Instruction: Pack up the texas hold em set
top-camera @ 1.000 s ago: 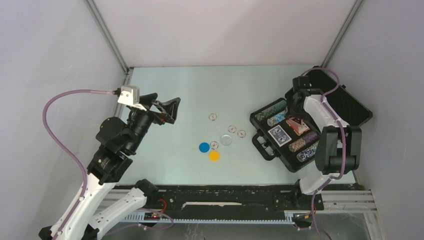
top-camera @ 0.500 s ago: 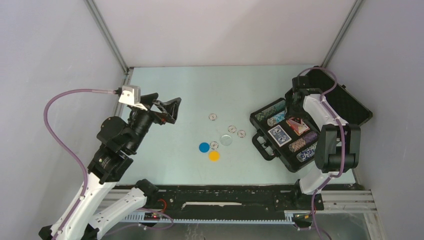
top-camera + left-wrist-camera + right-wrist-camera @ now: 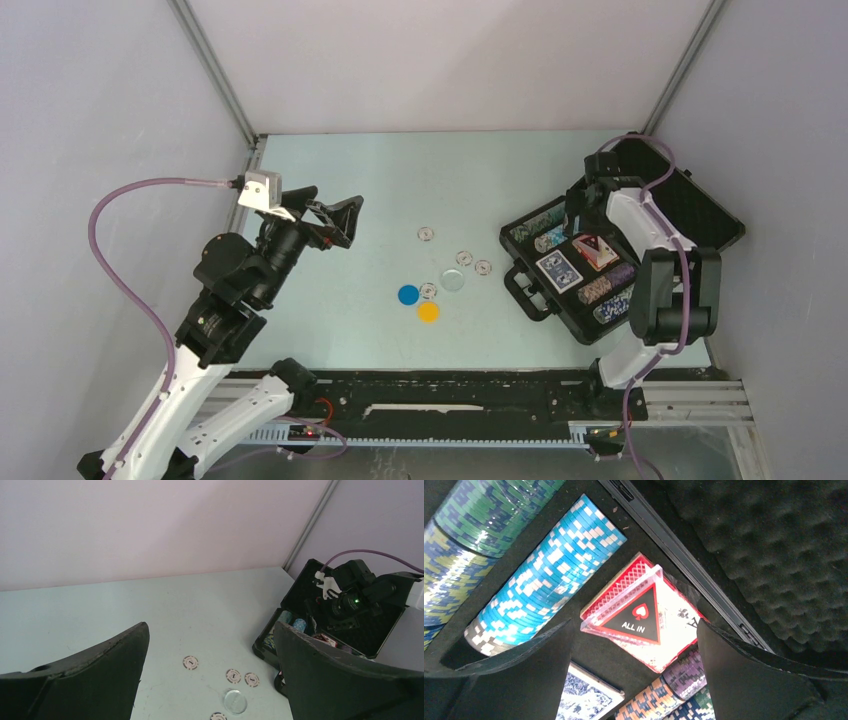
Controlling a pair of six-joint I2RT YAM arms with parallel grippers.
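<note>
The pale table (image 3: 380, 180) carries one black case (image 3: 553, 303), which lies askew against the right edge. Its lid (image 3: 700, 215) is thrown back toward the far right corner and is lined with dimpled dark foam (image 3: 784, 540). My right gripper (image 3: 634, 622) hangs over the far end of the case's base, fingers spread wide and holding nothing. My left gripper (image 3: 335, 220) is equally slack and empty above the left part of the table, well apart from everything. Inside the case I count at least four chip rows (image 3: 553, 237) lying on their sides. There is a green one (image 3: 489, 510) and a cyan one (image 3: 544, 575) at the far end, and purple-and-orange ones (image 3: 608, 285) at the near end; I cannot fix the exact number. Between them sit two packs, a blue-backed deck (image 3: 560, 268) and a red-backed deck (image 3: 611, 592). On the red one rests a single clear-edged red triangular marker (image 3: 636, 615), black in the middle with a red spade and the words "ALL IN". Out near the middle of the table lie three discs: one blue disc (image 3: 408, 294), one yellow disc (image 3: 429, 312) and one clear disc (image 3: 454, 280). Scattered around them are four white loose chips (image 3: 426, 234), each lying flat.
</note>
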